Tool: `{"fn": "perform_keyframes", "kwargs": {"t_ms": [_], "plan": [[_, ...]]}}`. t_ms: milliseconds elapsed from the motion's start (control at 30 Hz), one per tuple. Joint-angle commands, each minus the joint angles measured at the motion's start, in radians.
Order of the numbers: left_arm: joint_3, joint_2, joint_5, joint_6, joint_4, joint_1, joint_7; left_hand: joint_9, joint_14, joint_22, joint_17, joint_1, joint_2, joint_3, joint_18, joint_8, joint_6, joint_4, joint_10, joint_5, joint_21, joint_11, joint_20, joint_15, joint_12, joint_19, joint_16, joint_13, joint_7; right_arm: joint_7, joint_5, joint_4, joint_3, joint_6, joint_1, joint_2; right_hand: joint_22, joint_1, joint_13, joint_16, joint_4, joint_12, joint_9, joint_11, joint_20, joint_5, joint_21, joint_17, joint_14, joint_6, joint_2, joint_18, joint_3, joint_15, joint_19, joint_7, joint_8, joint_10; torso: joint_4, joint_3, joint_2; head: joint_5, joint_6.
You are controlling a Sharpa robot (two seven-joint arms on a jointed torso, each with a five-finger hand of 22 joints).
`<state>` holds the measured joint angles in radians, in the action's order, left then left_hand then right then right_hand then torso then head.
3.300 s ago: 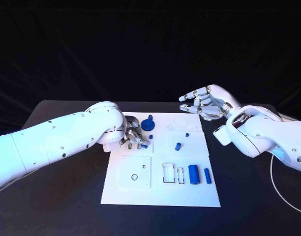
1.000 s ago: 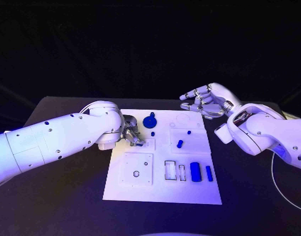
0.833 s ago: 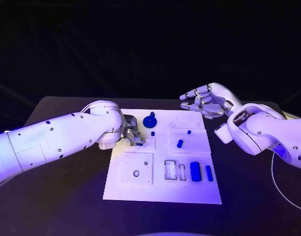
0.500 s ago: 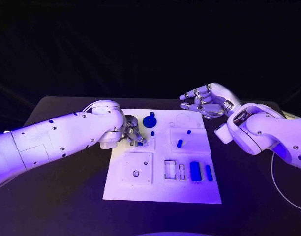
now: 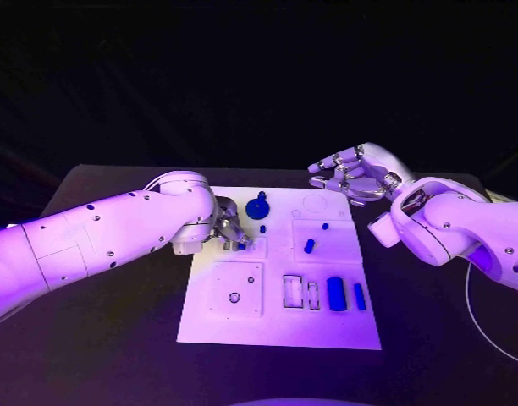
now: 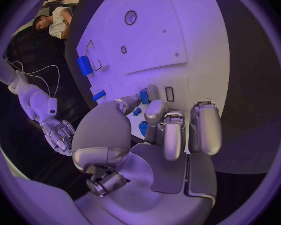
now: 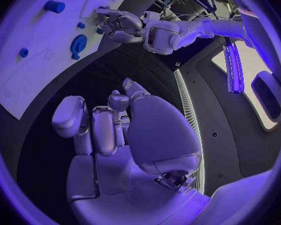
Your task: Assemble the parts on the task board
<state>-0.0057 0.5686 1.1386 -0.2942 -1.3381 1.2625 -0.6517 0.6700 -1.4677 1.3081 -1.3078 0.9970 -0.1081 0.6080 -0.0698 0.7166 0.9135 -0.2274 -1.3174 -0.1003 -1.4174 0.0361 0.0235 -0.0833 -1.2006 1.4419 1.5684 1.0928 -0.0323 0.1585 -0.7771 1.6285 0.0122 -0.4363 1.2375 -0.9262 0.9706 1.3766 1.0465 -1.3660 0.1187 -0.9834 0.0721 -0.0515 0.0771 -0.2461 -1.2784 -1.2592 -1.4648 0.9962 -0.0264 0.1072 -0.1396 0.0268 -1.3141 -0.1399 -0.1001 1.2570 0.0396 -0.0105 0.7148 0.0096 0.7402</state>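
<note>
Two blue bars (image 5: 344, 295) near task board (image 5: 280, 326) front, left hand (image 5: 228, 231) pinching small blue part (image 6: 144, 96), right hand (image 5: 350, 177) empty, fingers loosely curled

Violet light is washing unevenly over the task board (image 5: 278, 326) and both arms while the backdrop is staying near black, glare is shining off the left hand (image 6: 154, 130), and both wrist views are bending straight edges toward their dark circular rims

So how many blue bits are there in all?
7: a gear, two pegs, a piece pinched by the left hand, an oblong, two bars nearest the robot. The hand may hide more.
</note>
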Motion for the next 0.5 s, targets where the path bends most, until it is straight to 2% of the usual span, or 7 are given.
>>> {"fn": "perform_keyframes", "kwargs": {"t_ms": [33, 233, 367, 500], "plan": [[-0.005, -0.006, -0.014, -0.022, 0.003, -0.006, 0.002, 0.001, -0.103, 0.016, -0.263, -0.005, 0.004, -0.007, 0.014, -0.002, 0.002, -0.001, -0.006, 0.002, -0.007, 0.0, -0.001, -0.008, -0.007, 0.006, 0.002, 0.002, 0.002, -0.002, 0.017, 0.0, 0.0, 0.02, 0.0, 0.001, -0.004, -0.012, -0.004, 0.005, 0.005, 0.009, -0.002, 0.0, 0.001, -0.004, 0.007, 0.003, -0.043, -0.004, 0.0, 0.007, 0.001, -0.001, 0.006, -0.004, -0.003, -0.009, 0.0006, -0.0005, 0.0, -0.001, 0.0], [-0.005, -0.004, -0.015, -0.007, 0.008, -0.006, 0.003, 0.001, -0.103, 0.027, -0.263, -0.034, -0.005, -0.056, 0.017, -0.003, 0.013, -0.022, -0.013, 0.004, -0.013, 0.002, -0.003, -0.009, -0.012, 0.012, 0.002, 0.008, 0.004, -0.002, 0.018, -0.001, 0.001, 0.021, 0.0, 0.001, -0.01, -0.013, -0.008, 0.008, 0.006, 0.013, -0.002, 0.0, 0.001, -0.005, 0.01, 0.007, -0.042, -0.004, 0.0, 0.008, 0.001, -0.001, 0.009, -0.004, -0.003, -0.011, 0.0006, -0.0008, 0.0, -0.001, 0.0], [-0.004, 0.002, -0.016, 0.017, 0.007, -0.007, 0.005, 0.002, -0.103, 0.041, -0.263, -0.07, -0.019, -0.135, 0.02, -0.005, 0.025, -0.051, -0.02, 0.005, -0.02, 0.005, -0.005, -0.012, -0.018, 0.019, 0.002, 0.014, 0.008, -0.001, 0.016, -0.002, 0.001, 0.022, 0.0, 0.001, -0.013, -0.013, -0.01, 0.009, 0.006, 0.015, -0.002, 0.0, 0.001, -0.005, 0.012, 0.009, -0.041, -0.004, 0.0, 0.008, 0.001, -0.001, 0.01, -0.004, -0.003, -0.013, 0.0006, -0.0009, 0.0, 0.0, -0.002], [-0.003, 0.01, -0.018, 0.039, 0.002, -0.007, 0.007, 0.002, -0.103, 0.051, -0.263, -0.084, -0.017, -0.203, 0.021, -0.007, 0.03, -0.06, -0.025, 0.005, -0.025, 0.008, -0.009, -0.015, -0.022, 0.023, 0.002, 0.02, 0.012, -0.002, 0.014, -0.003, 0.002, 0.023, -0.001, 0.001, -0.015, -0.014, -0.012, 0.011, 0.007, 0.017, -0.002, -0.001, 0.001, -0.005, 0.013, 0.012, -0.041, -0.005, -0.001, 0.009, 0.001, -0.001, 0.011, -0.004, -0.003, -0.014, 0.0002, -0.0012, 0.0, 0.0, -0.005]]}}
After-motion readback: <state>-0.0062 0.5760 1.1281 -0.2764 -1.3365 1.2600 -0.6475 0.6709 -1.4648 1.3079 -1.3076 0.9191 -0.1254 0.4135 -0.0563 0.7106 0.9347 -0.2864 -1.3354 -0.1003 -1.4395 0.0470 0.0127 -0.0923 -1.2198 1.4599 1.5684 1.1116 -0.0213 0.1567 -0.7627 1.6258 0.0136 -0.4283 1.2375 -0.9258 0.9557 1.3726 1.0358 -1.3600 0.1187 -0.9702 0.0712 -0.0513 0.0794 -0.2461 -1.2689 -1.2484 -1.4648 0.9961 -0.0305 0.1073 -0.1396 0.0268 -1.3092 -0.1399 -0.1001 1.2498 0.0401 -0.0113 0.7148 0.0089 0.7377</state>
